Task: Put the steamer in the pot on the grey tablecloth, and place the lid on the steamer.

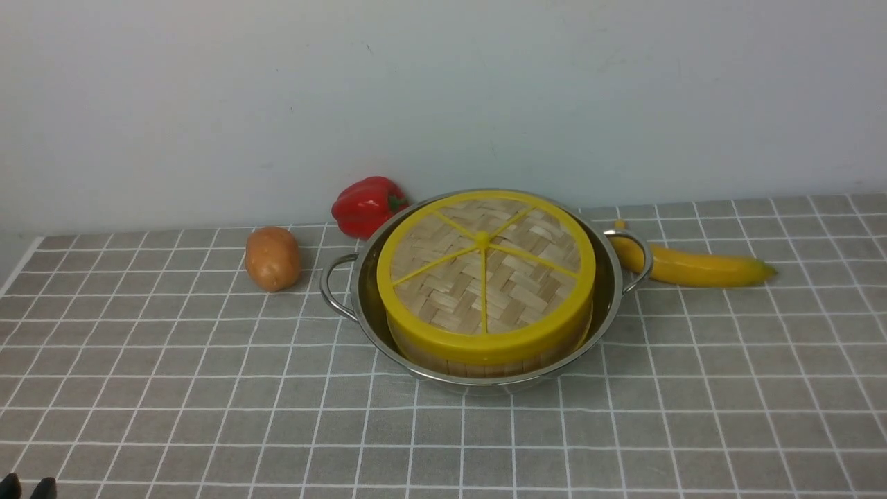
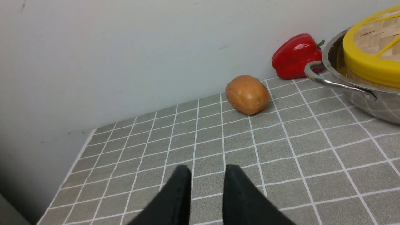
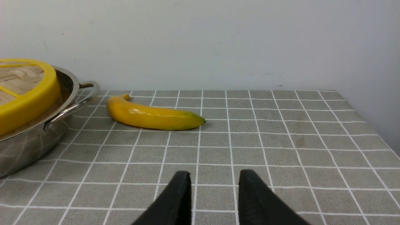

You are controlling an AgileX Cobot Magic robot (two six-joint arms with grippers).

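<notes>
Steamer [image 1: 485,362] sat inside the pot [image 1: 367,305], mid-cloth, w/ the lid [image 1: 485,274] on top, its yellow rim seated round the basket edge; only a strip of wooden wall showed below the rim. Going left to right across the grey tablecloth [image 1: 173,388]: left gripper [image 1: 28,487] at the near left corner, fingertips just poking into the front view. In its wrist view the left gripper [image 2: 207,178] had jaws apart w/ a moderate gap, nothing betw. them, above bare cloth. Then a potato [image 1: 272,258], near the pot's left handle but apart. Red bell pepper [image 1: 367,206] behind it by the wall, next to the pot's back-left edge. Banana [image 1: 693,267] lay right of the pot, stem end behind the right handle. Right gripper [image 3: 214,182] showed in its wrist view only: jaws apart, empty, over bare cloth, well clear of banana & pot.
</notes>
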